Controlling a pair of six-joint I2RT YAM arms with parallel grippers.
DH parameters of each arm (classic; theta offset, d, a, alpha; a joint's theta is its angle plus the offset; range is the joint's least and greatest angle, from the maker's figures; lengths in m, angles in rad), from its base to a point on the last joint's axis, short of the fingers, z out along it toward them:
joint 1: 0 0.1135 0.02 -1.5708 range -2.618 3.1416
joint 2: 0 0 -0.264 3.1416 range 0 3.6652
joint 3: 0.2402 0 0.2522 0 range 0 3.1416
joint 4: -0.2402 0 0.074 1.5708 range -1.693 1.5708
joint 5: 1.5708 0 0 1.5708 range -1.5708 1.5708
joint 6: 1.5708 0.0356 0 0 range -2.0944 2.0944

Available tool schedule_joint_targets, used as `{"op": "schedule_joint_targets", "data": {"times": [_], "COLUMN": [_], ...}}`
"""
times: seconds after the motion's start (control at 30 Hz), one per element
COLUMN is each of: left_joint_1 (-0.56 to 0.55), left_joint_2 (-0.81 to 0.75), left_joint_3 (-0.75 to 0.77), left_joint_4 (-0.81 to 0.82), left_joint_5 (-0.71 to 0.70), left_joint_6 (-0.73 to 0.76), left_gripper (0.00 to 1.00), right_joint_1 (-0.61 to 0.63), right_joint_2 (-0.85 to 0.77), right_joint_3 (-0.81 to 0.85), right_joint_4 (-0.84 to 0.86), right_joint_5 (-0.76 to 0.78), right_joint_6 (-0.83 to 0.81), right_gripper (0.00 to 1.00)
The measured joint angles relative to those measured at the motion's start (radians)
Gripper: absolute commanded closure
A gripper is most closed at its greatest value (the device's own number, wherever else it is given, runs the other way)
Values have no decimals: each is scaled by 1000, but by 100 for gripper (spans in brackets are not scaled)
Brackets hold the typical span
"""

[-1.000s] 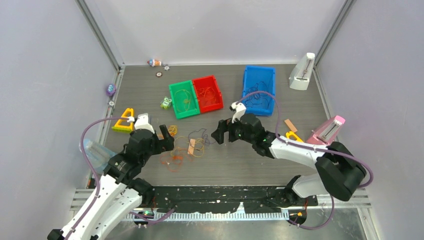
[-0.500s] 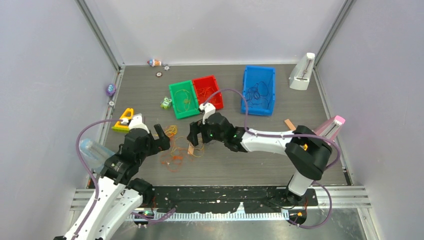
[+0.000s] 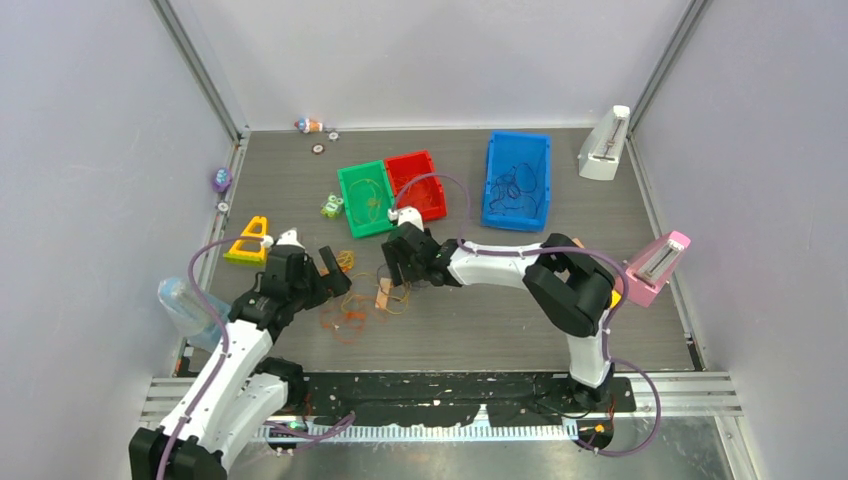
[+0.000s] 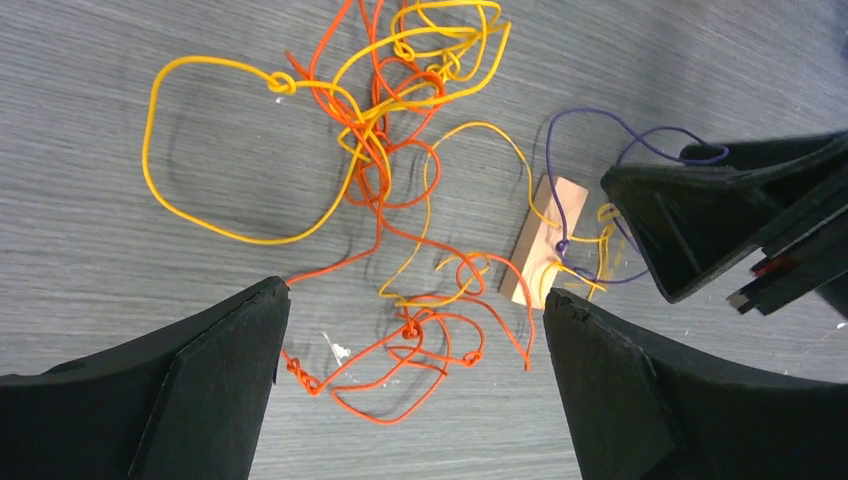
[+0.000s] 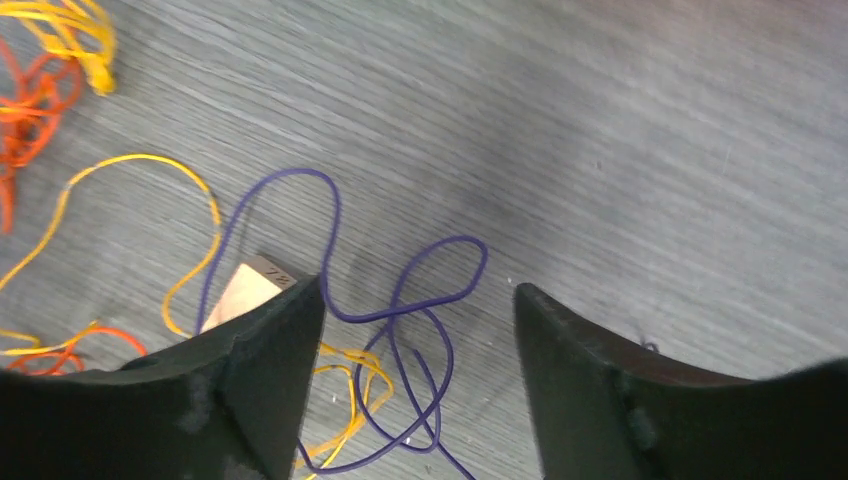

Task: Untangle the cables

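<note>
The cables (image 3: 360, 298) lie tangled on the dark table between my two grippers. In the left wrist view yellow loops (image 4: 283, 84) cross orange-red ones (image 4: 409, 330), and a purple cable (image 4: 585, 111) runs over a small tan block (image 4: 545, 240). My left gripper (image 3: 336, 272) (image 4: 415, 292) hangs open above the orange loops, touching nothing. My right gripper (image 3: 397, 275) (image 5: 418, 288) is low over the tangle's right side. Its jaws stand apart on either side of the purple cable (image 5: 447, 352), without pinching it. Its left finger covers part of the tan block (image 5: 245, 290).
Behind the tangle stand a green bin (image 3: 352, 213), a red bin (image 3: 434, 172) and a blue bin (image 3: 517, 142) holding dark cables. A yellow triangular piece (image 3: 248, 240) lies at the left, a pink object (image 3: 655, 265) at the right, a white one (image 3: 603, 145) at the back right.
My right arm has moved a little left and down over the tangle, and its jaws have narrowed a little. The left gripper has shifted slightly towards the cables, still open.
</note>
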Motion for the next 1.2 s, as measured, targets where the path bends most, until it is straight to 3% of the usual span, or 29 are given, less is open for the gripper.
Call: {"op": "schedule_joint_targets", "data": {"times": [0.1, 0.17, 0.2, 0.47, 0.57, 0.67, 0.83, 1.03, 1.2], "left_joint_1": [4, 9, 12, 26, 29, 31, 34, 34, 34], "left_joint_2": [27, 63, 86, 274, 332, 395, 457, 436, 285], "left_joint_3": [-11, -14, -14, -7, -7, -7, -7, -7, -18], "left_joint_4": [42, 72, 87, 142, 174, 219, 280, 282, 277], "left_joint_5": [-13, -22, -25, -111, -125, -118, -97, -106, -124], "left_joint_6": [-11, -19, -21, -69, -94, -103, -103, -91, -76], "left_gripper": [0, 1, 0, 11, 20, 44, 98, 100, 100], "right_joint_1": [-5, -8, -11, -54, -85, -112, -138, -235, -343], "right_joint_2": [21, 21, 20, -170, -294, -409, -527, -621, -666], "right_joint_3": [2, 1, -2, -151, -210, -256, -308, -332, -335], "right_joint_4": [-45, -65, -64, -79, -93, -106, -148, -219, -235], "right_joint_5": [10, 16, 20, 50, 66, 89, 120, 146, 146], "right_joint_6": [-3, 1, 2, 0, -3, -8, -19, -39, -69], "right_gripper": [75, 90, 93, 95, 95, 95, 95, 95, 95]}}
